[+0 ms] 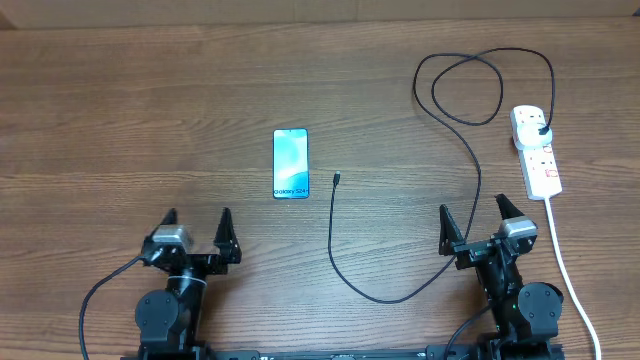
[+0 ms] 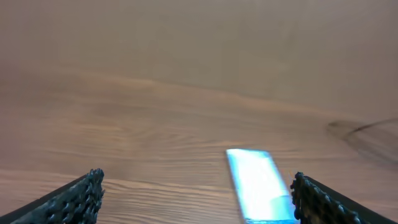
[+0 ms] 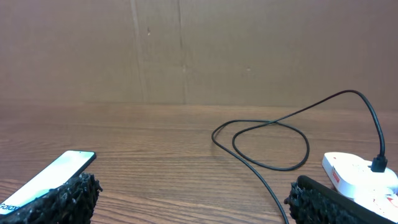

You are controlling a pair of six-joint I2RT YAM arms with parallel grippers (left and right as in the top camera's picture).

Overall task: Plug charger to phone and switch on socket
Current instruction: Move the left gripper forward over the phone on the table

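The phone (image 1: 290, 164) lies flat at the table's middle, its blue screen up; it shows blurred in the left wrist view (image 2: 256, 184) and at the left edge of the right wrist view (image 3: 50, 179). The charger cable (image 1: 455, 130) loops from its black plug in the socket (image 1: 536, 150) at the right, down to a free tip (image 1: 337, 179) just right of the phone. My left gripper (image 1: 197, 232) stands open near the front edge, short of the phone. My right gripper (image 1: 473, 226) is open too, with the cable (image 3: 273, 186) running between its fingers on the table.
The socket's thick white cord (image 1: 565, 265) runs down the right side past my right arm to the front edge. A brown cardboard wall (image 3: 186, 50) stands behind the table. Bare wood lies left of the phone.
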